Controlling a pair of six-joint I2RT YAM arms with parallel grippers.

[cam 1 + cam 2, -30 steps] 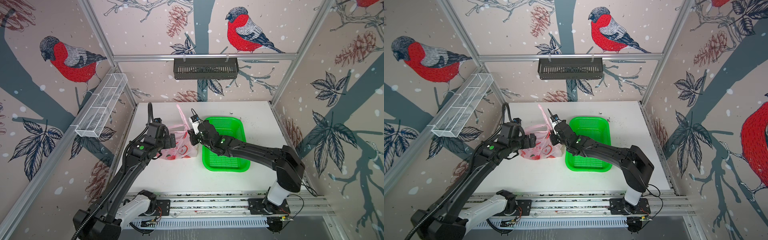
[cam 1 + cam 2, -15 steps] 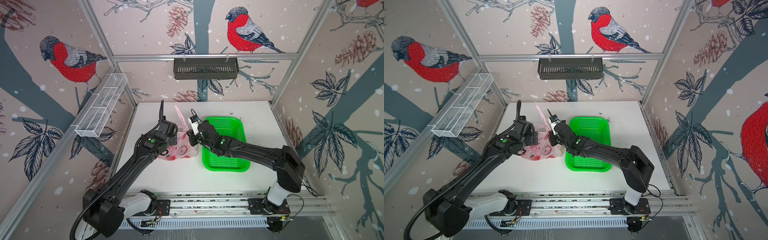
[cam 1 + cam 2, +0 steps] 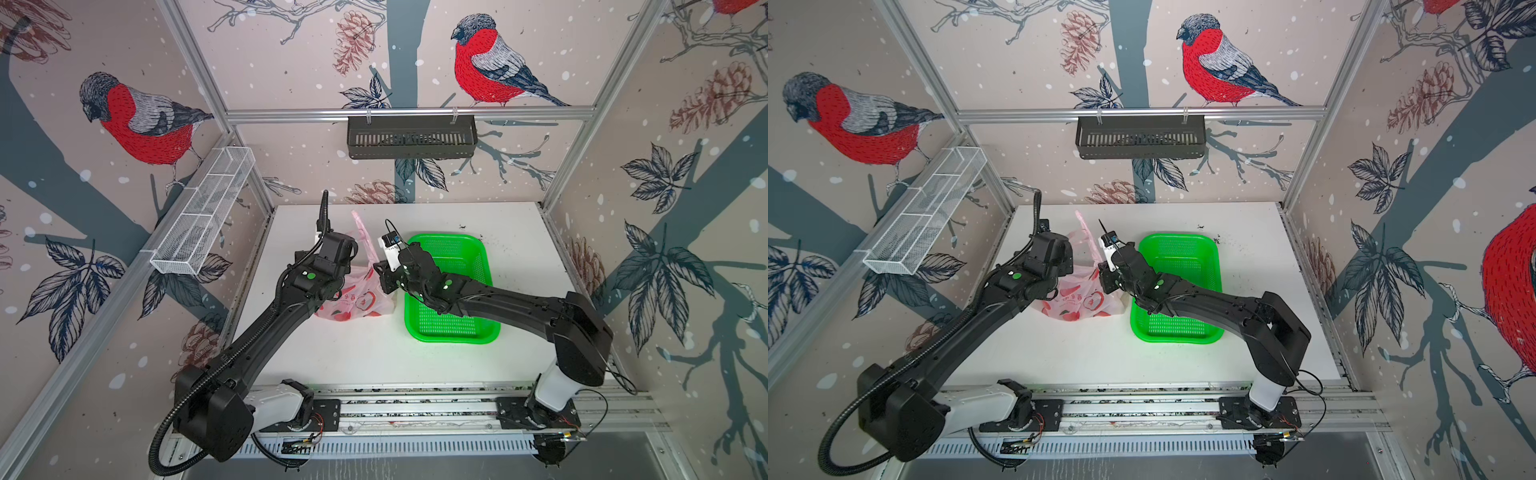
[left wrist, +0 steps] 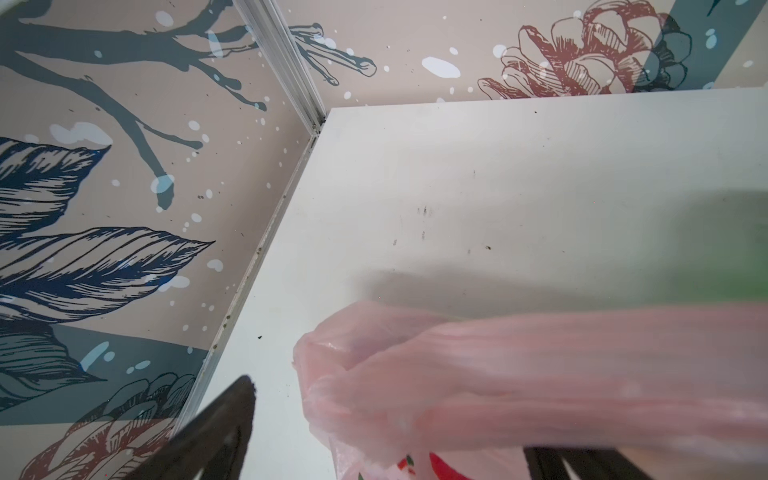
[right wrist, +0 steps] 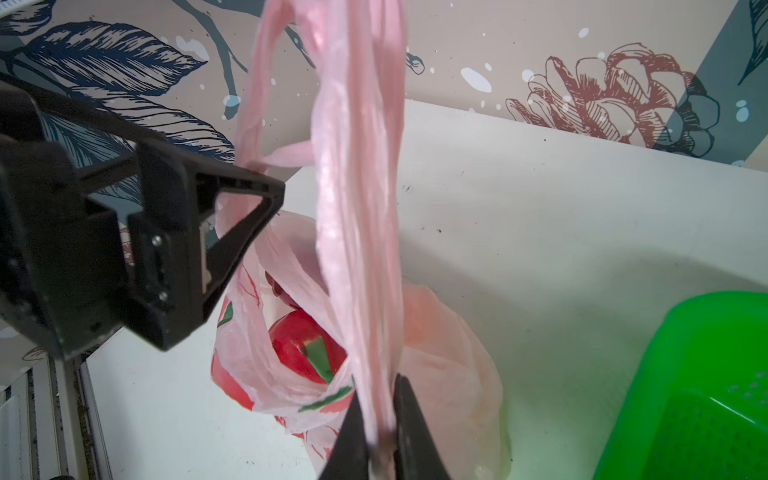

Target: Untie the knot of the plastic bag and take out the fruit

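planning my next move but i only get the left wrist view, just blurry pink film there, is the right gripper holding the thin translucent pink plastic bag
Observer: Yes, the right gripper is shut on the stretched loop handle of the thin translucent pink plastic bag.
Operator: any fruit out
Observer: None seen outside; a red round fruit with a green tip shows inside the bag's mouth.
Operator: where's the basket
Observer: The bright green perforated plastic basket stands just right of the bag.

No text could be read with certainty. The plastic bag (image 3: 1080, 300) bore a short row of small dark characters among its red prints, too blurred to make out.
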